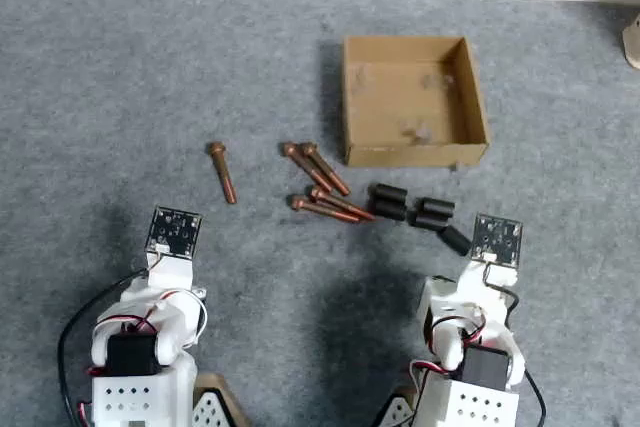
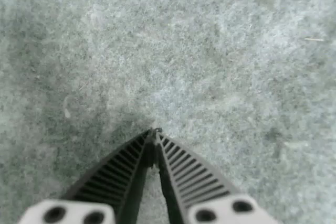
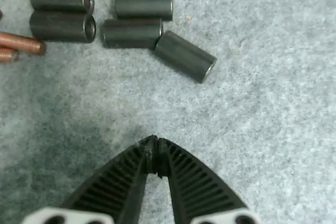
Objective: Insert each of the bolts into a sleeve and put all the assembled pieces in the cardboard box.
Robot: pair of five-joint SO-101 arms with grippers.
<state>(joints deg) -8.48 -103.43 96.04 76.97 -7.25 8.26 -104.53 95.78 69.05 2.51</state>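
Note:
Several copper bolts (image 1: 322, 192) lie in a cluster at the table's middle, and one more bolt (image 1: 223, 173) rests apart to the left. Several black sleeves (image 1: 420, 212) lie just right of the cluster, below the cardboard box (image 1: 350, 97), which stands open. In the right wrist view the sleeves (image 3: 131, 32) lie close ahead of my right gripper (image 3: 153, 142), which is shut on nothing; bolt tips (image 3: 21, 43) show at the edge. My left gripper (image 2: 154, 132) is shut with nothing in it over bare carpet. Both arms sit at the near edge, left arm (image 1: 150, 332), right arm (image 1: 470, 347).
Grey carpet (image 1: 120, 87) covers the whole table. A pale object (image 1: 632, 39) pokes in at the far right edge. A white wall strip runs along the back.

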